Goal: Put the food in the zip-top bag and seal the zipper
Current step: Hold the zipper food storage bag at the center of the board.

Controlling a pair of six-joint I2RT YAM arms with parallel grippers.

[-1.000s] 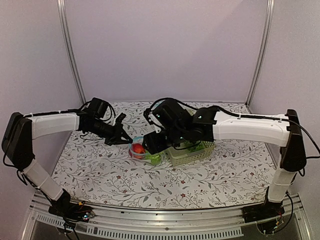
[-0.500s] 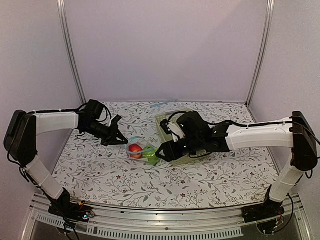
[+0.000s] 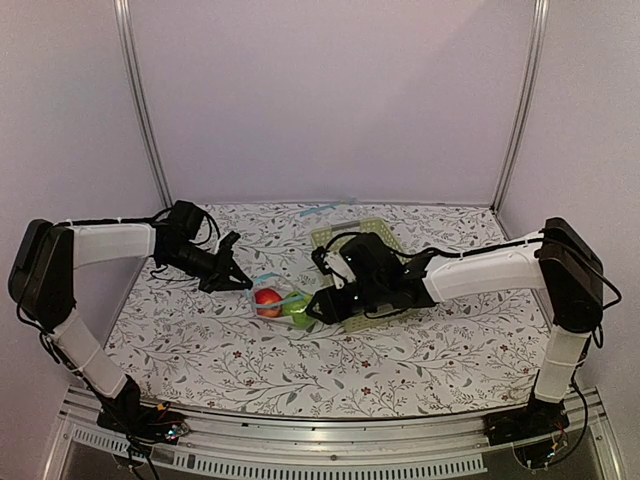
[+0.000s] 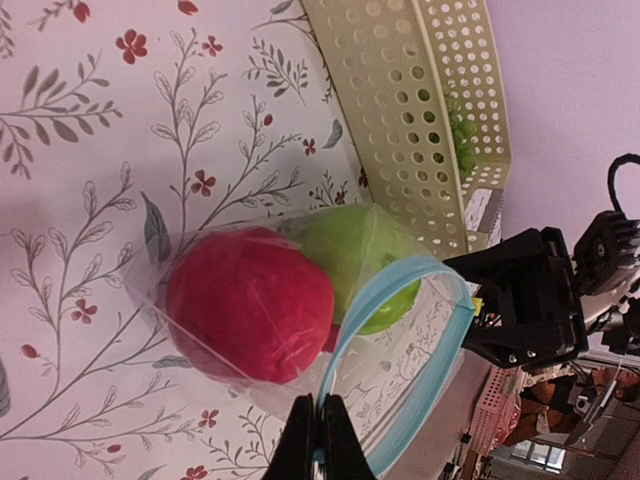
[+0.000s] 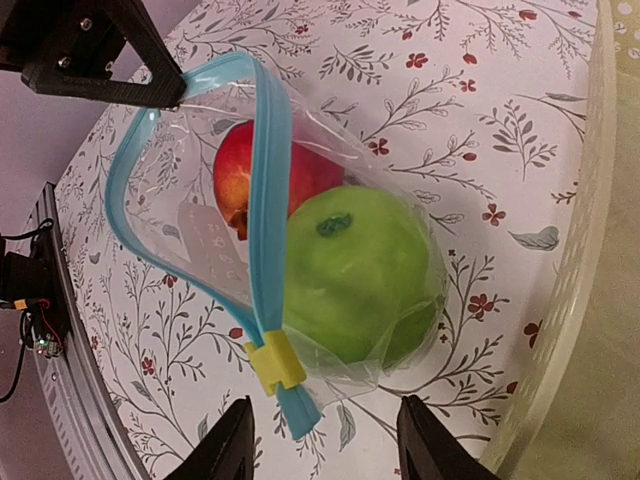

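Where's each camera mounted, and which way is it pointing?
Top external: above and behind the bases, looking down at the table; both arms, left gripper and right gripper show.
Left wrist: on the left arm, looking along its shut fingers pinching the zipper.
Right wrist: on the right arm, looking down between its open fingers.
Shared: all three see the bag holding the red apple and green apple.
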